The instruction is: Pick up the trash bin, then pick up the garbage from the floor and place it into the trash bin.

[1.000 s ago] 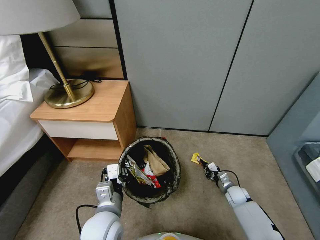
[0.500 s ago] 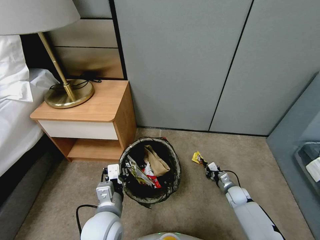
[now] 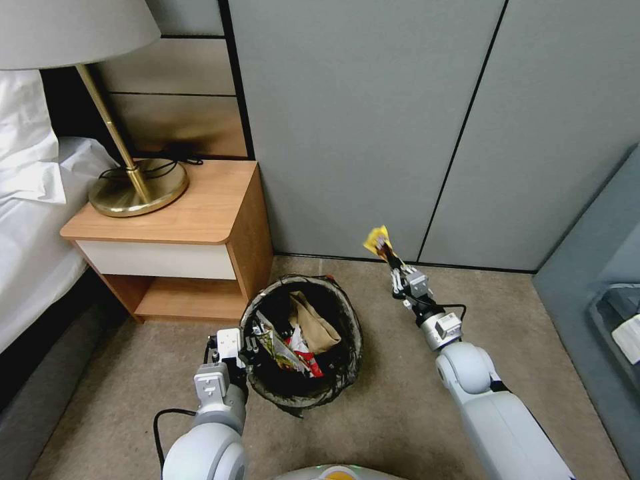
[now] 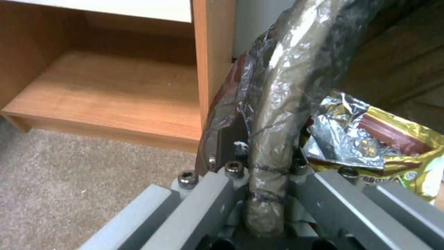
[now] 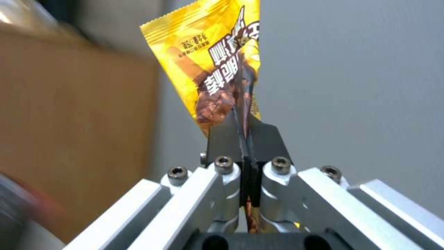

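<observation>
The trash bin (image 3: 347, 363), lined with a dark bag, stands on the carpet in front of the nightstand. My left gripper (image 3: 248, 347) is shut on its rim (image 4: 273, 114), the bag-covered edge pinched between the fingers. Inside lie a brown paper bag (image 3: 313, 323) and foil snack wrappers (image 4: 374, 139). My right gripper (image 3: 390, 261) is raised to the right of the bin, above carpet level, shut on a yellow snack wrapper (image 3: 377, 241), a piece of the garbage. In the right wrist view the wrapper (image 5: 208, 66) sticks out from the closed fingers.
A wooden nightstand (image 3: 200, 220) with a brass lamp (image 3: 137, 187) stands left of the bin, close to its rim. A bed (image 3: 27, 220) lies at the far left. Grey wall panels (image 3: 373, 127) are behind. A grey cabinet (image 3: 600, 267) is at the right. Open carpet (image 3: 507, 313) lies right of the bin.
My right gripper has lifted the yellow wrapper off the carpet and carried it up and toward the wall. The left gripper and bin have stayed put.
</observation>
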Controlling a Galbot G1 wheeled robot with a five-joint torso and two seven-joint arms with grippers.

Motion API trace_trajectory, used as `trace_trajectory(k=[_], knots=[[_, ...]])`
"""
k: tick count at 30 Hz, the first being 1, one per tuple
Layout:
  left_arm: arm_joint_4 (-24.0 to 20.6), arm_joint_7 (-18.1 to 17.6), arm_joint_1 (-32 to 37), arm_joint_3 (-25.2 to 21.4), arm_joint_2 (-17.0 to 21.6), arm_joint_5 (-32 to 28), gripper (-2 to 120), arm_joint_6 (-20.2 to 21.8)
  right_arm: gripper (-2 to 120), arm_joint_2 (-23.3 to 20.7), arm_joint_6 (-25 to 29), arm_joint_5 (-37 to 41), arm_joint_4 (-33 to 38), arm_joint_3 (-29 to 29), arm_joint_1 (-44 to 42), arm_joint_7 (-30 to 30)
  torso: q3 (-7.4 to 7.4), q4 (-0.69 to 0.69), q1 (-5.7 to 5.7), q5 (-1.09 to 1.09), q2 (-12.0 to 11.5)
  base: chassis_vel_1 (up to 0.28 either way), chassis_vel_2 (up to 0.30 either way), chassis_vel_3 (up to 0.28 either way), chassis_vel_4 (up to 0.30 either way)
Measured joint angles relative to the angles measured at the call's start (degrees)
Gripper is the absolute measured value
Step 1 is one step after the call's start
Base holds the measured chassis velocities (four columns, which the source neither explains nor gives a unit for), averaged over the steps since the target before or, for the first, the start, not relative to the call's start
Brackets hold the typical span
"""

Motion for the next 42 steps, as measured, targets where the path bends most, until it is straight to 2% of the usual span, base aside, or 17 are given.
trace_trajectory(k=[1, 3, 4, 5, 9, 14, 20, 25, 31, 33, 36, 40, 42], knots=[[0.0, 0.0, 0.0, 0.0, 0.0, 0.0, 0, 0.0, 0, 0.0, 0.0, 0.0, 0.0, 0.0, 0.0, 0.0, 0.00, 0.00, 0.00, 0.00, 0.0, 0.000, 0.000, 0.000, 0.000], [0.2, 0.0, -0.2, 0.1, -0.2, 0.0, 0, 0.0, 0, -1.0, 1.2, 3.1, 9.9, -2.2, -3.9, -3.1, 0.00, 0.00, 0.00, 0.00, 0.0, 0.000, 0.000, 0.000, 0.000], [0.2, 0.0, -0.2, 0.1, -0.2, 0.0, 0, 0.0, 0, -1.0, 1.2, 3.1, 9.9, -2.2, -3.9, -3.1, 0.00, 0.00, 0.00, 0.00, 0.0, 0.000, 0.000, 0.000, 0.000], [0.3, 0.0, -0.3, 0.3, -0.3, 0.0, 0, 0.0, 0, -1.4, 1.8, 3.7, 14.1, -4.1, -6.2, -4.9, 0.00, -0.01, 0.00, 0.00, 0.0, 0.000, 0.000, 0.000, 0.000], [0.3, 0.0, -0.2, 0.4, -0.4, 0.2, 0, 0.0, 0, -1.7, 2.9, 2.3, 17.2, -8.4, -9.7, -7.0, 0.00, 0.00, 0.00, 0.00, 0.0, 0.000, 0.000, 0.000, 0.000], [0.1, 0.0, 0.0, 0.4, -0.5, 0.4, 0, 0.0, 0, -1.5, 4.2, -0.3, 15.6, -12.0, -11.4, -7.4, 0.00, 0.00, 0.00, 0.00, 0.0, 0.000, 0.000, 0.000, 0.000], [-0.2, 0.0, 0.0, 0.4, -0.5, 0.4, 0, -0.1, 0, -0.5, 6.1, -3.2, 9.5, -14.7, -11.7, -8.1, 0.00, 0.00, 0.00, 0.00, 0.0, 0.000, 0.000, 0.000, 0.000], [-0.2, 0.1, 0.0, 0.8, -0.6, 0.5, 0, -0.1, 0, 0.8, 6.5, -4.0, 4.3, -14.7, -10.1, -8.0, 0.00, 0.00, 0.00, 0.01, 0.0, 0.000, 0.000, 0.000, 0.000], [-0.2, 0.1, 0.0, 1.0, -0.7, 0.6, 0, -0.1, 0, 0.7, 5.3, -4.0, 1.6, -14.0, -9.3, -6.0, 0.00, 0.00, 0.00, 0.01, 0.0, 0.000, 0.000, 0.000, 0.000], [-0.2, 0.1, 0.0, 1.0, -0.7, 0.6, 0, -0.1, 4, 0.5, 5.1, -4.0, 1.2, -13.8, -9.2, -5.6, 0.00, 0.00, 0.00, 0.01, 0.0, 0.000, 0.000, 0.000, 0.000], [-0.2, 0.1, -0.1, 1.1, -0.6, 0.6, 0, -0.1, 19, 0.3, 4.9, -4.1, 1.0, -13.6, -9.2, -5.0, 0.01, 0.00, 0.00, 0.01, 0.0, 0.000, 0.000, 0.000, 0.000], [-0.4, 0.1, 0.0, 1.3, -0.6, 0.3, 0, -0.1, 26, 0.3, 4.9, -4.1, 1.0, -13.6, -9.1, -5.0, 0.00, 0.00, 0.00, 0.01, 0.0, 0.000, 0.000, 0.000, 0.000], [-0.8, 0.1, 0.4, 1.7, -0.6, 0.1, 0, 0.0, 38, -0.1, 4.9, -4.2, 0.9, -13.5, -9.2, -5.0, 0.00, 0.00, 0.00, 0.01, 0.0, 0.000, 0.000, 0.000, 0.000]])
